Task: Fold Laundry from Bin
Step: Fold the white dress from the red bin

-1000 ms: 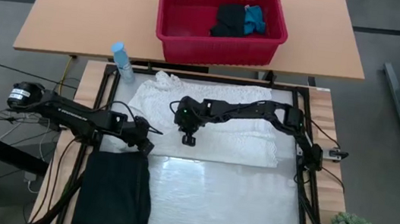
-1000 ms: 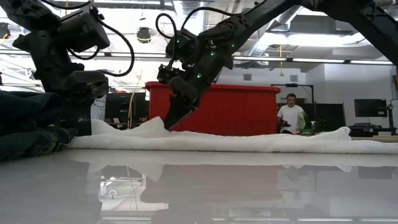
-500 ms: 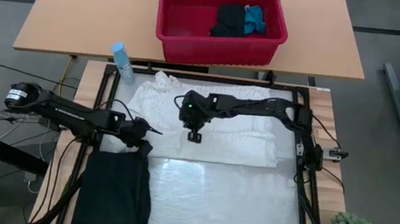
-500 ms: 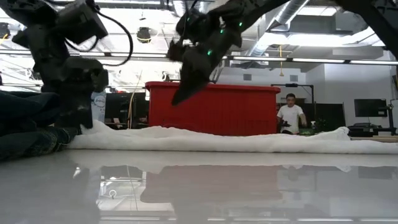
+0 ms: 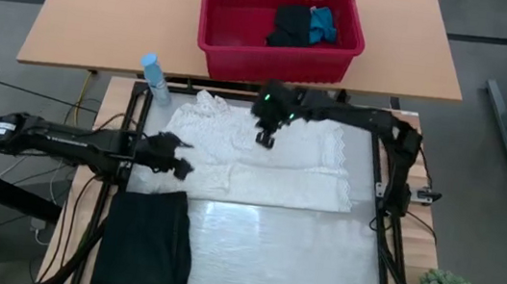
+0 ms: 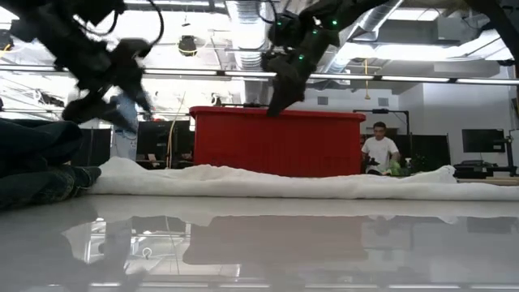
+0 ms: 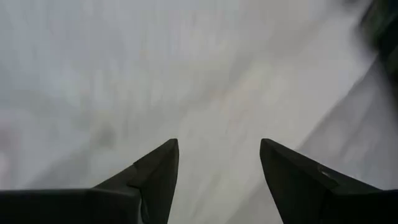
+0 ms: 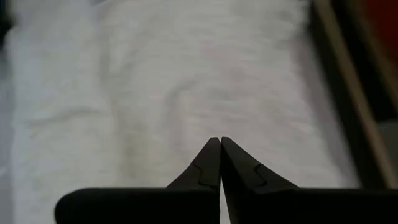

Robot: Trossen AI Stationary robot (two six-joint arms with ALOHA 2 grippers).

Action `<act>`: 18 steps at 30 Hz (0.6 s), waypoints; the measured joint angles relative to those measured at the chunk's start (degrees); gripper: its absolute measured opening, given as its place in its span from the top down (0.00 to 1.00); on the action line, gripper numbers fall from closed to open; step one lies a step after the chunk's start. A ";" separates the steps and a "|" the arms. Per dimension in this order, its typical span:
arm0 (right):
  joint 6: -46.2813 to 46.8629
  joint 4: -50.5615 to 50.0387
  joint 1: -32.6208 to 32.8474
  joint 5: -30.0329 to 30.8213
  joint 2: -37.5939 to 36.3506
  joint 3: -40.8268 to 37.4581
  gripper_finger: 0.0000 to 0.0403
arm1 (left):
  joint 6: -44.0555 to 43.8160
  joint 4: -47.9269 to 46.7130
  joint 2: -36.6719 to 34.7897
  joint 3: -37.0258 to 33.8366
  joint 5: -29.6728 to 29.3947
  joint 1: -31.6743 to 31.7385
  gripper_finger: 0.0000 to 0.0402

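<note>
Laundry lies in three places: a white crinkled garment [image 5: 261, 158] spread on the table, a folded black garment [image 5: 146, 240] near its left corner, and black and blue pieces in the red bin [image 5: 244, 58]. Above the white garment's left edge, the left gripper [image 5: 177, 155] hangs with jaws spread wide and empty. The right gripper [image 5: 263, 139], fingers pressed together on nothing, hovers over the cloth's far side near the bin.

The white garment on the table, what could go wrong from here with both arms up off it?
The white garment lies only partly folded, so its loose edge may slip open. The left gripper, open beside the folded black garment, could drag that pile. The right gripper, shut and near the bin, might clip its wall if it reaches in.
</note>
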 joint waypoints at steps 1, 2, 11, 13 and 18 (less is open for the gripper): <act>1.47 -0.08 -1.54 0.21 -0.52 -0.01 0.91 | -0.30 1.40 -1.12 0.36 -2.45 0.87 0.46; 3.39 -0.37 -3.13 0.47 -0.83 0.12 0.91 | -0.11 2.70 -2.23 0.82 -4.25 2.04 0.46; 3.88 -11.61 -17.37 1.51 1.22 -0.07 0.74 | 18.71 14.52 -2.94 6.19 -4.52 20.54 0.46; 5.03 -12.16 -19.76 1.22 1.51 -0.07 0.68 | 21.70 15.10 -1.15 7.52 -0.14 26.09 0.46; 9.01 -11.02 -23.09 1.77 1.48 0.00 0.54 | 26.31 11.29 6.42 10.31 7.03 36.42 0.46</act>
